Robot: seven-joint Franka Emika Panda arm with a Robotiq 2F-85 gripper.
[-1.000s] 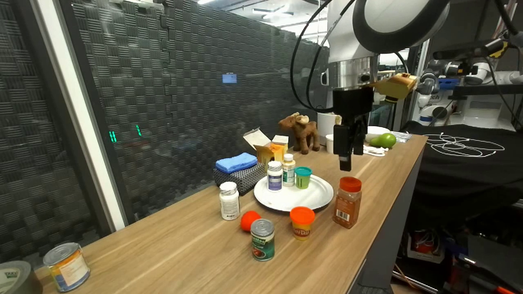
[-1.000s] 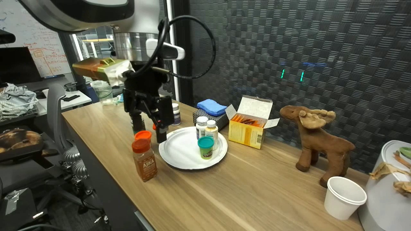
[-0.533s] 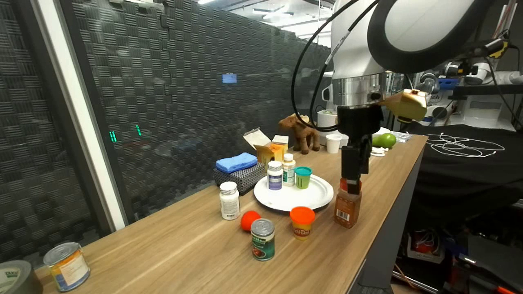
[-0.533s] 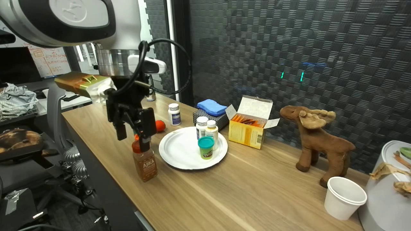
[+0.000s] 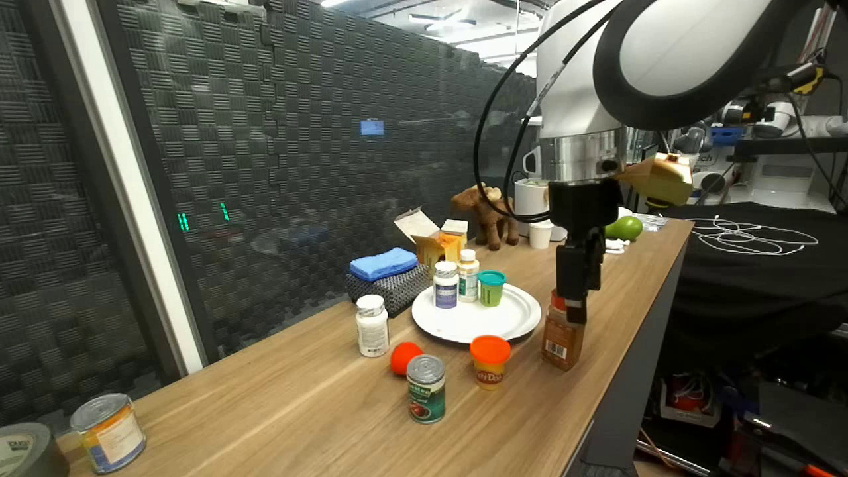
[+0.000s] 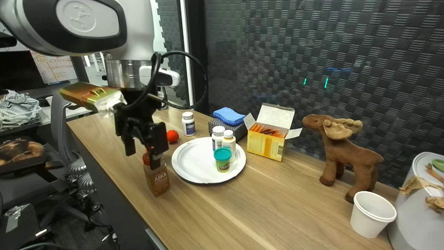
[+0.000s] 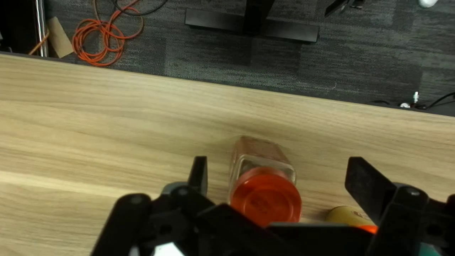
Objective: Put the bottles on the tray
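A red-lidded spice bottle [image 5: 560, 344] stands upright on the table, also in an exterior view [image 6: 159, 182]. My gripper [image 5: 583, 303] is open and low over it. In the wrist view the bottle's red lid [image 7: 266, 199] lies between the spread fingers, nearer the left finger, with gaps on both sides. The white plate [image 5: 477, 329] serves as tray. It holds a white bottle with purple label [image 5: 446, 291], a yellowish white-capped bottle [image 5: 468, 278] and a green tub with teal lid [image 5: 491, 289]. Another white bottle [image 5: 372, 328] stands on the table beside the plate.
An orange-lidded tub [image 5: 490, 364], a red ball [image 5: 405, 358] and a green can [image 5: 426, 391] stand near the plate. Behind are a blue cloth [image 6: 229, 116], an open yellow box [image 6: 265, 144] and a toy moose [image 6: 347, 156]. The table edge [image 7: 227, 85] runs close to the spice bottle.
My gripper has come down and across from beside the plate to the spice bottle's lid, sinking only slightly in the last half second. The bottles and plate have not moved.
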